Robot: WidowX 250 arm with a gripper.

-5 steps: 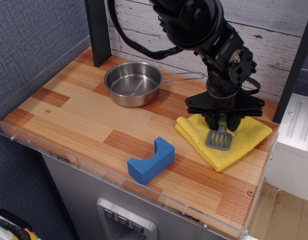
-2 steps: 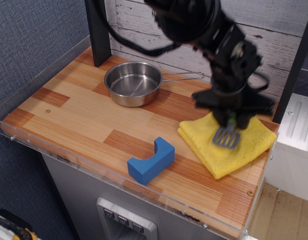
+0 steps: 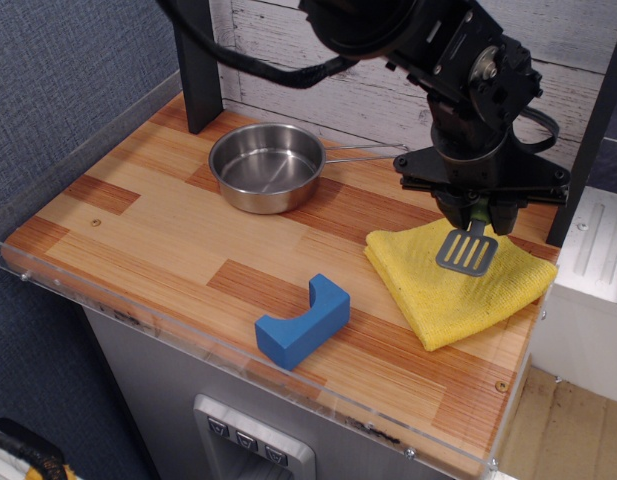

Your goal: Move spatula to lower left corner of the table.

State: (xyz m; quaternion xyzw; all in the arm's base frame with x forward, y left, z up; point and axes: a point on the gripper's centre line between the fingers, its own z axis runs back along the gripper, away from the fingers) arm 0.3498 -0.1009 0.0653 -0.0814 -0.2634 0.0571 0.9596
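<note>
My gripper [image 3: 479,216] is shut on the spatula's lime-green handle, of which only a sliver shows between the fingers. The spatula's grey slotted blade [image 3: 466,253] hangs down below the fingers, lifted clear above the yellow cloth [image 3: 456,285] at the table's right side. The table [image 3: 178,255] is a striped wooden countertop with a clear acrylic rim; its lower left corner lies far to the left of my gripper.
A steel pan [image 3: 267,166] with a wire handle stands at the back middle. A blue curved block [image 3: 302,321] sits near the front edge. A black post [image 3: 196,62] rises at the back left, before a white plank wall.
My gripper has lifted the spatula off the yellow cloth and carried it up and a little to the right. The cloth has shifted slightly.
</note>
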